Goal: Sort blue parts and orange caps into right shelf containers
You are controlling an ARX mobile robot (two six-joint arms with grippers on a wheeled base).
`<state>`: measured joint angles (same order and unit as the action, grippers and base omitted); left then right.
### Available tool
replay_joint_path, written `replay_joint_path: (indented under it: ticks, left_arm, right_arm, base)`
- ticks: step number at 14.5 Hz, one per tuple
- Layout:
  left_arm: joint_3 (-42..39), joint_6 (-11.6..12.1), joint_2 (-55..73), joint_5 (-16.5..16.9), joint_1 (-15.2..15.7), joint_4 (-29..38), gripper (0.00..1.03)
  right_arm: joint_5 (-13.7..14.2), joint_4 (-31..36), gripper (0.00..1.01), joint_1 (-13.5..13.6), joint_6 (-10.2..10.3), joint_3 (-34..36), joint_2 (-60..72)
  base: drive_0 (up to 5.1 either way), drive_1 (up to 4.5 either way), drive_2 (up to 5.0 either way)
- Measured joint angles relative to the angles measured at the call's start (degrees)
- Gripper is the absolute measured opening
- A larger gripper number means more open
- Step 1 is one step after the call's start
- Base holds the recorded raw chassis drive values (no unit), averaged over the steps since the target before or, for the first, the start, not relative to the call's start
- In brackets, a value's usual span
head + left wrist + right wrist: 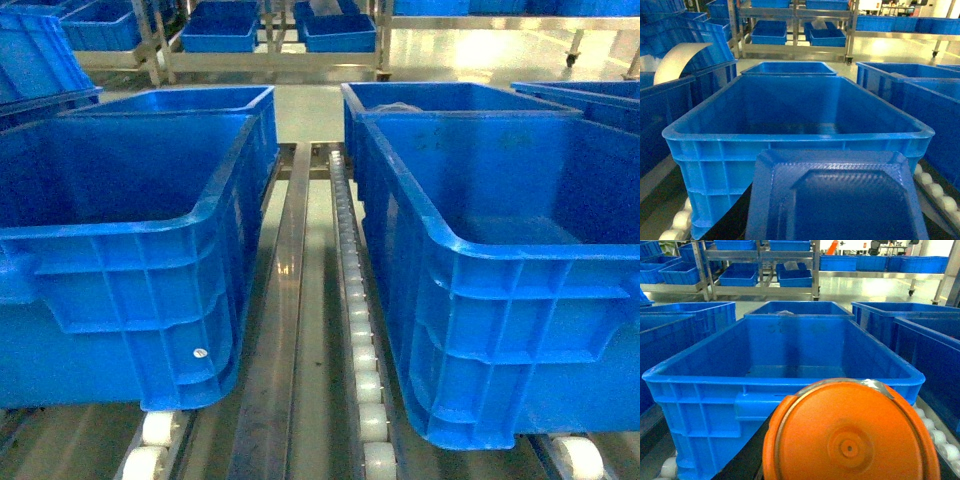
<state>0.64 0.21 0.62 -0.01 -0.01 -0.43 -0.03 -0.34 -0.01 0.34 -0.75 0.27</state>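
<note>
A bright blue part (837, 200) fills the bottom of the left wrist view, held up in front of a large blue crate (790, 136). It hides my left gripper apart from a dark finger edge (737, 222). In the right wrist view an orange cap (850, 440) faces the camera, held before another blue crate (780, 383). A dark finger edge (745, 460) shows at its left. In the head view the two crates (120, 232) (500, 258) stand side by side and look empty. Neither gripper appears there.
A roller track (365, 385) and a metal rail (285, 330) run between the two crates. More blue crates (445, 95) stand behind and to both sides. Metal racks with smaller blue bins (220, 35) stand across the floor. A curved white strip (677, 60) is at the left of the left wrist view.
</note>
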Motion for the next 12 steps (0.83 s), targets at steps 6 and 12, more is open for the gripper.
replay_joint_path:
  ticks: [6, 12]
  left_arm:
    - [0.0, 0.0, 0.0, 0.0, 0.0, 0.0, 0.41]
    - [0.0, 0.0, 0.0, 0.0, 0.0, 0.0, 0.41]
  right_arm:
    - [0.0, 0.0, 0.43, 0.0, 0.0, 0.0, 0.0]
    - [0.0, 0.0, 0.43, 0.0, 0.0, 0.0, 0.0]
  base:
    - [0.0, 0.0, 0.0]
    - [0.0, 0.0, 0.0]
